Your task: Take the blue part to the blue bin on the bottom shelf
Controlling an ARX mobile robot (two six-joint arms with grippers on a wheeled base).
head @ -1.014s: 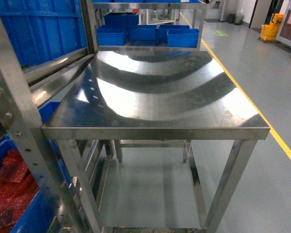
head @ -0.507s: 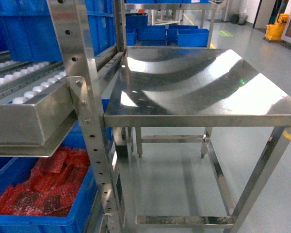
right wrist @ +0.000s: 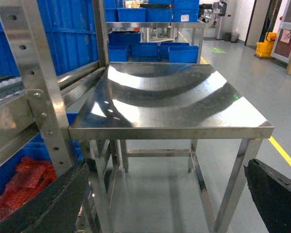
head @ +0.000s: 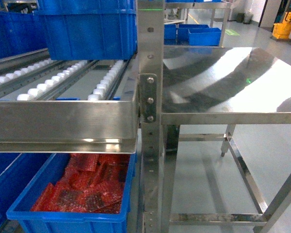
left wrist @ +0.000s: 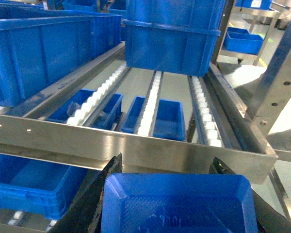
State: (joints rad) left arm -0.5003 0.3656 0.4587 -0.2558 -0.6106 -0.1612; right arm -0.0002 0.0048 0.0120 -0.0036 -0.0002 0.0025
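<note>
In the left wrist view my left gripper [left wrist: 167, 160] is shut on the blue part [left wrist: 177, 204], a flat blue tray-like piece held between the two black fingers. Right in front of it runs the steel front lip [left wrist: 136, 148] of a roller level of the rack. Beneath that level lies the bottom shelf [left wrist: 17, 216], mostly hidden, with a blue bin [left wrist: 34, 179] on it. Smaller blue bins [left wrist: 169, 119] show through the roller tracks. My right gripper [right wrist: 165, 165] is open and holds nothing, facing the steel table. Neither gripper shows in the head view.
Large blue crates [head: 89, 29] stand on the roller level [head: 63, 85]. Under it a blue bin [head: 70, 217] holds red parts [head: 87, 187]. A perforated upright [head: 150, 116] separates the rack from the glossy steel table [head: 233, 77]. A yellow mop bucket [head: 285, 25] stands far right.
The head view has swung left. The steel table slid from the middle to the right, and the roller level, its front lip and the bin of red parts came into view.
</note>
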